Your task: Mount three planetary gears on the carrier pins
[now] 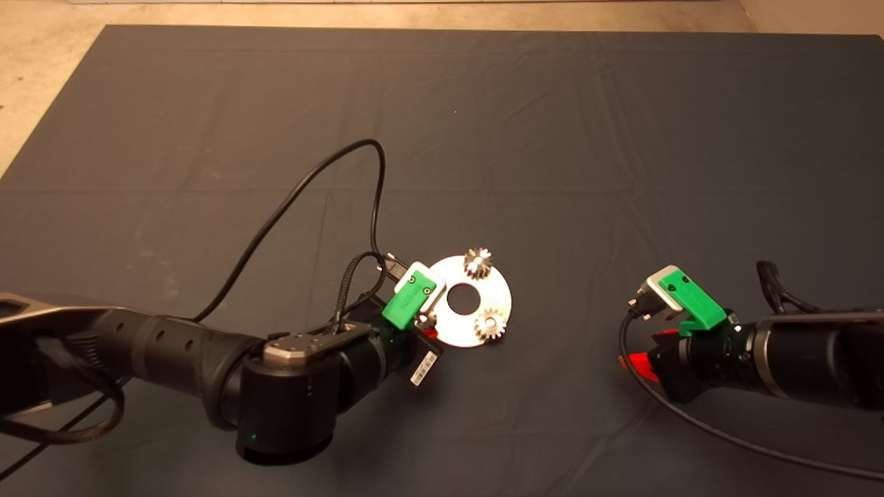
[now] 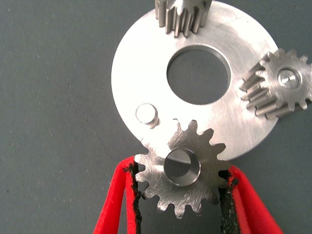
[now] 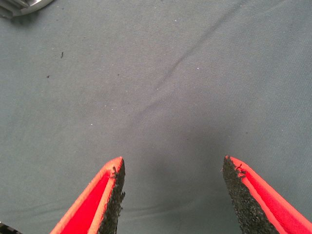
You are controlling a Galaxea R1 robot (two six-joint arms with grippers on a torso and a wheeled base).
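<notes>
The shiny carrier disc (image 1: 456, 324) lies mid-mat. Two planetary gears sit on carrier pins: one at the disc's far edge (image 1: 478, 262), one at its near right (image 1: 490, 324). Both also show in the left wrist view, the first (image 2: 183, 17) and the second (image 2: 280, 83). My left gripper (image 2: 180, 169) is shut on the third gear (image 2: 195, 195), held flat over the disc's rim (image 2: 136, 58), just beside the bare third pin (image 2: 146, 114), its bore off the pin. In the head view the left gripper (image 1: 429, 323) covers this spot. My right gripper (image 1: 639, 348) is open and empty over bare mat (image 3: 173, 163).
The dark mat (image 1: 621, 138) covers the table, with a pale surface beyond its far edge. The left arm's black cable (image 1: 324, 172) loops over the mat behind the gripper. The right arm's cable (image 1: 690, 421) trails along the mat's near right. The disc's edge (image 3: 24, 6) shows in the right wrist view.
</notes>
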